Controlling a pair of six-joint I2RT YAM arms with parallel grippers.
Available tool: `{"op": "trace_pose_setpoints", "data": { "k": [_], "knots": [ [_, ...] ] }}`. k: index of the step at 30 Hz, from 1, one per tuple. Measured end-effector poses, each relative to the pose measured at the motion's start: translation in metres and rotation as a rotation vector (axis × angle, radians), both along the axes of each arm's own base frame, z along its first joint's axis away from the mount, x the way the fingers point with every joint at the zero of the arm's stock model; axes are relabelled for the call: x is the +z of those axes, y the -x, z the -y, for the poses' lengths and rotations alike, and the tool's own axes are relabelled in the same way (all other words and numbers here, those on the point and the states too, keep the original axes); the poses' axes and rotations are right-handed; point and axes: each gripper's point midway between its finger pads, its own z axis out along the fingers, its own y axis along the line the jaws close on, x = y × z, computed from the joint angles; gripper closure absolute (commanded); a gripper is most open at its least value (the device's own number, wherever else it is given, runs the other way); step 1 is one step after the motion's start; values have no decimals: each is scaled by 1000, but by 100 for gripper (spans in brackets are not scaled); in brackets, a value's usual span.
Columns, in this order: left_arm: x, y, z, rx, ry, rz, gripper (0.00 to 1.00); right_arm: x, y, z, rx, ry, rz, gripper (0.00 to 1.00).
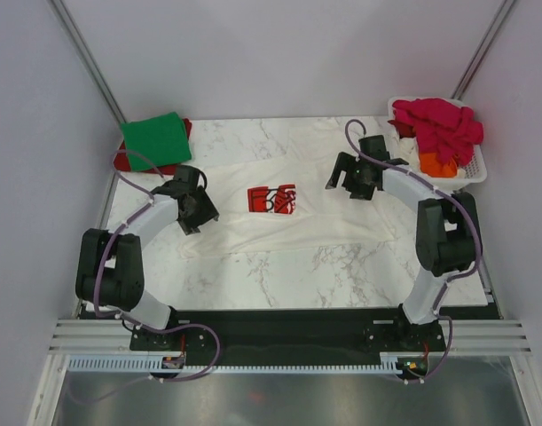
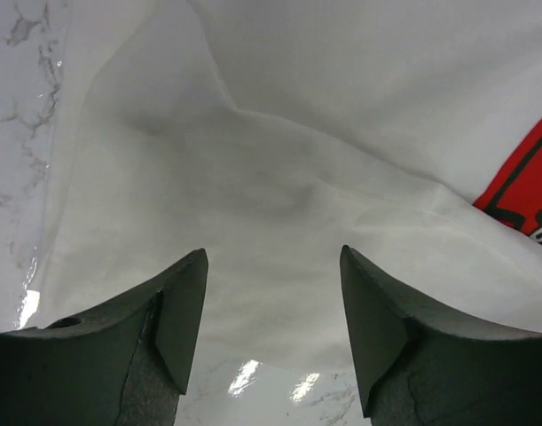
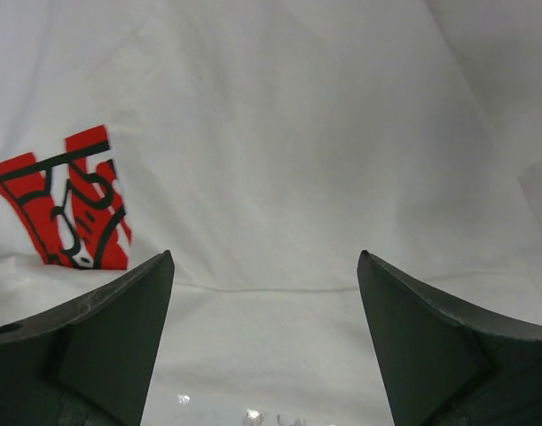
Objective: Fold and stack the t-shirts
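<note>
The white t-shirt [image 1: 319, 217] lies spread flat on the marble tabletop [image 1: 341, 266], filling the space between the two hands, which suggests it is the next garment to fold. The left gripper [image 2: 272, 266] hangs just above the shirt's edge with its jaws partly open and nothing between them; soft creased cloth lies straight ahead of its fingertips, and bare marble shows below and to one side. The right gripper [image 3: 266, 262] is spread wider and is also empty, poised low over the opposite side of the shirt. Placing one hand at each side looks like preparation for pinching both edges and lifting them together. The cloth is thin and limp, with shallow ridges running across it, and the red square print [image 1: 272, 199] sits midway between the two hands. Beyond the left gripper, on its outer side, a folded green t-shirt [image 1: 155, 139] rests on a red t-shirt [image 1: 121, 161], probably the start of the stack. Beyond the right gripper, a white slatted basket [image 1: 473, 169] holds crumpled magenta t-shirts [image 1: 439, 124] and an orange t-shirt [image 1: 435, 163] that have not been folded.
</note>
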Motion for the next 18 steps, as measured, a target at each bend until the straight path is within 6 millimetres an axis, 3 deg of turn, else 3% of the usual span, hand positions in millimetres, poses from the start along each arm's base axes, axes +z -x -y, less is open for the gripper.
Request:
{"op": "trace_pose_setpoints", "data": {
  "k": [3,5,10,15,18],
  "knots": [
    [-27,-3,0,-12,-17,-64,32,-41,0,6,-11,3,-94,7],
    [-35,0,-1,-15,-25,-85,31,-58,7,15,-37,1,-140,5],
    [-44,14,-9,-10,-60,-95,30,-59,3,43,-128,-1,-99,4],
    [-44,10,-8,-15,-60,-78,30,-58,8,69,-237,-57,-57,3],
    [-44,4,-5,-24,-62,-75,30,-56,12,75,-260,-77,-39,3]
  ]
}}
